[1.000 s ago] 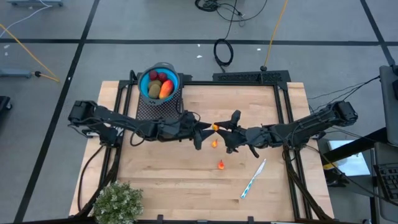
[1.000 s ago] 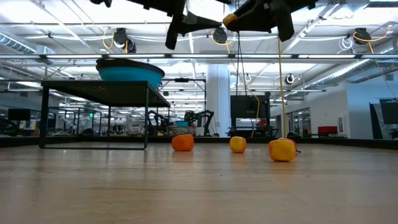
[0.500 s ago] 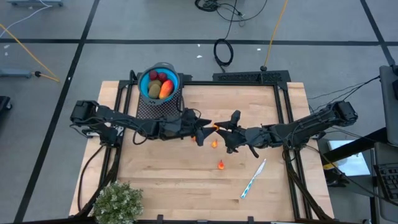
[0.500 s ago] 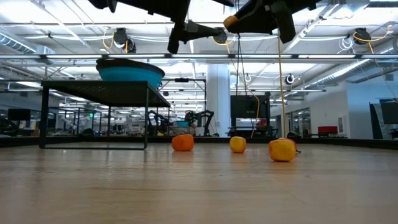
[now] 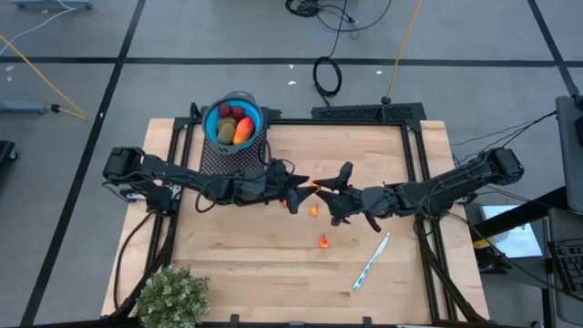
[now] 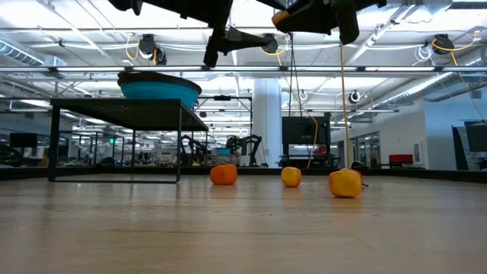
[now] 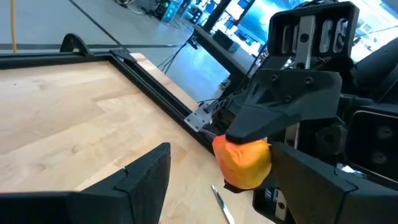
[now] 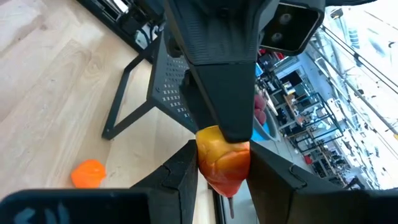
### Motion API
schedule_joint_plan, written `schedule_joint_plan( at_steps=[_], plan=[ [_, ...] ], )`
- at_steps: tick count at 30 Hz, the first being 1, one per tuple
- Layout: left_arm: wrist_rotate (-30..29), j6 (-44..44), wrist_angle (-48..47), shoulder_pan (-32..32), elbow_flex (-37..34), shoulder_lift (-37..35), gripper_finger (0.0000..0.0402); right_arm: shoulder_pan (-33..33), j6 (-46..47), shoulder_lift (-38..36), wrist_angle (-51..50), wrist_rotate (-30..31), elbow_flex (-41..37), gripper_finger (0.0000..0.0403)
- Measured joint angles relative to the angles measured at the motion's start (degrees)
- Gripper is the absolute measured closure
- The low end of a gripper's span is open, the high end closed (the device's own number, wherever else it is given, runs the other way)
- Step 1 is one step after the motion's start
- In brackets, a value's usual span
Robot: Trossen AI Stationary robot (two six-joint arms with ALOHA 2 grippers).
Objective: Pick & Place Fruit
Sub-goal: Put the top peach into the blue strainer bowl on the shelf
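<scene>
A small orange fruit piece (image 5: 314, 185) is in the air over the table's middle, in my right gripper (image 5: 322, 190), which is shut on it. My left gripper (image 5: 300, 193) faces it from the left, open, with a finger on either side of the piece (image 7: 242, 160). A blue bowl (image 5: 211, 118) sits on a black mesh stand near the far left. It holds dark red balls, a brown-green oval and a red-orange elongated fruit (image 5: 242, 130). Orange bits (image 5: 313, 210) (image 5: 322, 241) lie on the wood. My right gripper pinches the orange piece (image 8: 222, 158) between its two fingers (image 8: 181, 177), reaching level from the table's right side. The piece shows at the fingers' free ends and is lifted clear of the table (image 6: 280, 17). My left gripper: one finger (image 8: 219, 93) stands right over the piece; whether it touches, I cannot tell.
A knife with a white-and-blue handle (image 5: 371, 261) lies toward the near right. A bushy green plant (image 5: 171, 296) stands at the near left corner. The low view shows three orange bits (image 6: 224, 174) (image 6: 291, 176) (image 6: 345, 183) on the wood. A black frame (image 5: 410, 128) borders the table.
My right gripper has risen slightly with the orange piece still in its fingers. My left gripper has stayed open beside it, shifting only a little.
</scene>
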Motion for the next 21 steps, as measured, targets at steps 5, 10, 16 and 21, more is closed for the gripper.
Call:
schedule_joint_plan(
  at_steps=[5,10,16,21],
  plan=[
    [-1.6,0.0,0.6,0.0,0.0,0.0,0.0128,0.0,0.0,0.0,0.1,-0.8,0.0,0.0291],
    [-2.6,-1.4,1.8,-0.2,0.0,0.9,0.0128,0.0,0.0,0.0,-0.1,-1.6,-0.1,0.0291],
    [-2.4,-1.5,4.4,-0.2,0.7,2.3,0.0128,-0.4,0.1,0.0,-0.4,-1.5,-0.1,0.0291],
    [-1.6,-0.8,0.5,-0.6,4.5,4.2,0.0128,-0.8,0.1,0.0,-0.5,-1.7,-0.1,0.0291]
  ],
)
